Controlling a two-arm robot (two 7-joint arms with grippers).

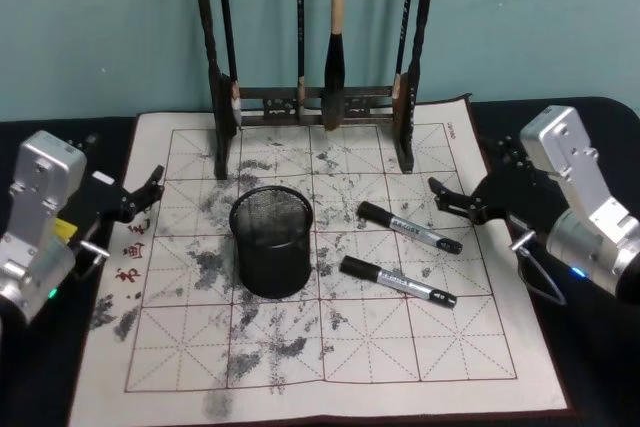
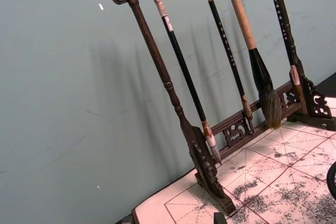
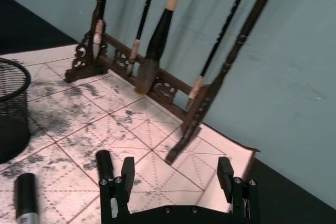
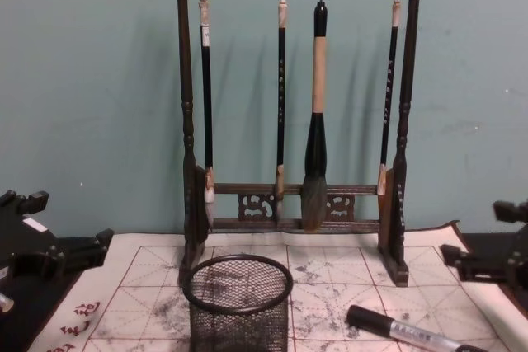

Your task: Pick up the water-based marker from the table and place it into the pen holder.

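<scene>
Two water-based markers with black caps and grey barrels lie on the gridded mat right of the pen holder: one farther back [image 1: 410,228] and one nearer the front [image 1: 397,281]. The pen holder [image 1: 271,240], a round black mesh cup, stands upright mid-mat with nothing showing inside. My right gripper [image 1: 455,199] hovers open just right of the farther marker; in the right wrist view its fingers [image 3: 122,182] stand wide apart, with that marker's cap [image 3: 105,163] beside them. My left gripper [image 1: 145,192] is open at the mat's left edge, away from the markers.
A tall dark wooden brush rack [image 1: 315,107] with several hanging brushes stands at the back of the mat, behind the pen holder. The mat [image 1: 330,367] is bare in front. Black tabletop [image 1: 590,117] borders the mat on both sides.
</scene>
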